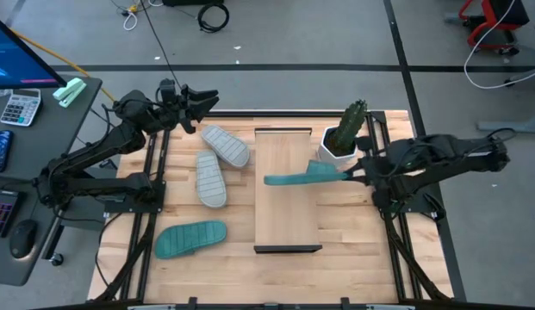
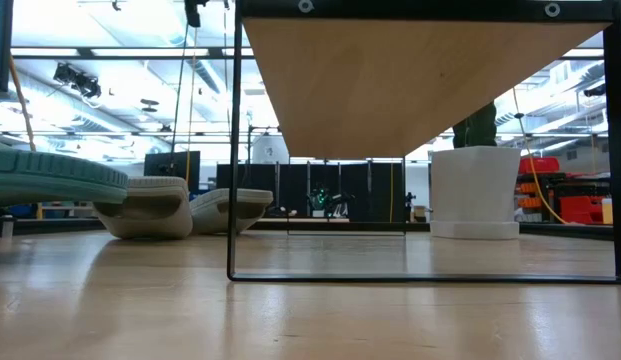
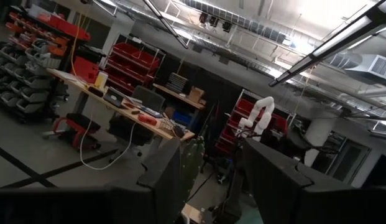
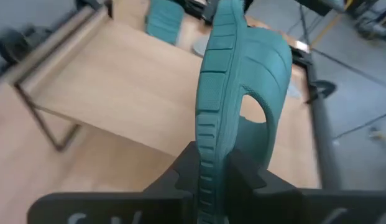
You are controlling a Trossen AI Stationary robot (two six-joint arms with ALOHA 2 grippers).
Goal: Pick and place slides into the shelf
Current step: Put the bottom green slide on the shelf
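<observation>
One potted cactus beside shelf

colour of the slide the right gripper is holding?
Teal-green slide, ribbed sole edge, clamped by the right gripper above the shelf. Clearest in the right wrist view.

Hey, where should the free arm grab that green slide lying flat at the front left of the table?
Likely its long side edge, coming straight down. The teal slide lies sole-up, so the strap is underneath and out of reach. The left claw is closest; the right claw already pinches the other teal slide edge-on.
</observation>
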